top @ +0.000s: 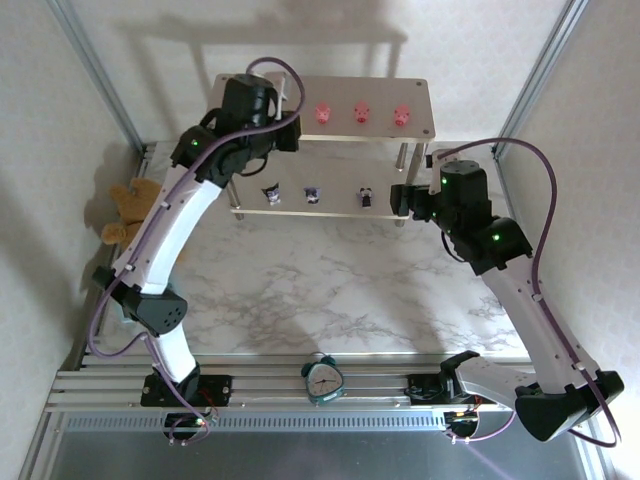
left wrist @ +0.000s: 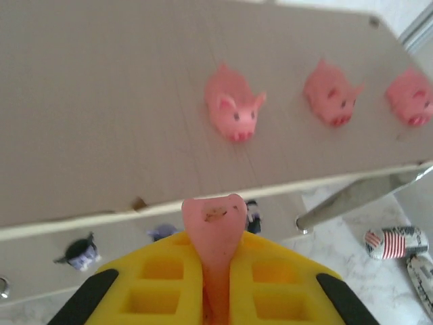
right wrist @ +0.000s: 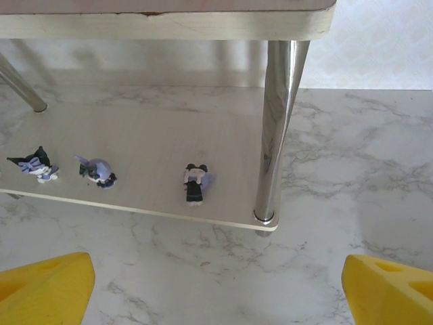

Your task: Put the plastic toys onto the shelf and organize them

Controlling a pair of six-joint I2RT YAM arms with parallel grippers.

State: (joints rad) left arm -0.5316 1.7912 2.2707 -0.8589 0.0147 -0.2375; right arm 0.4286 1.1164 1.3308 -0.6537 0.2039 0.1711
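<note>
each pig point(left wrist: 233, 108) is coloured pink. the shelf point(left wrist: 101, 101) is boarded in beige and legged in silver. the figurines point(right wrist: 195, 183) are marked black, purple and white. the table point(right wrist: 352, 156) is veined grey on white. the gripper fingers point(right wrist: 47, 288) are moulded yellow.

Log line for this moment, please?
left gripper: shut on pink plastic pig at beige two-tier shelf | right gripper: open | shelved: three pigs, three dark figurines

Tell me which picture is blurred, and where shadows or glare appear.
Left wrist view: soft focus, the pigs look blurred. Right wrist view: sharp, bright reflections on the metal leg. Top view: soft shadows on the back wall.
</note>
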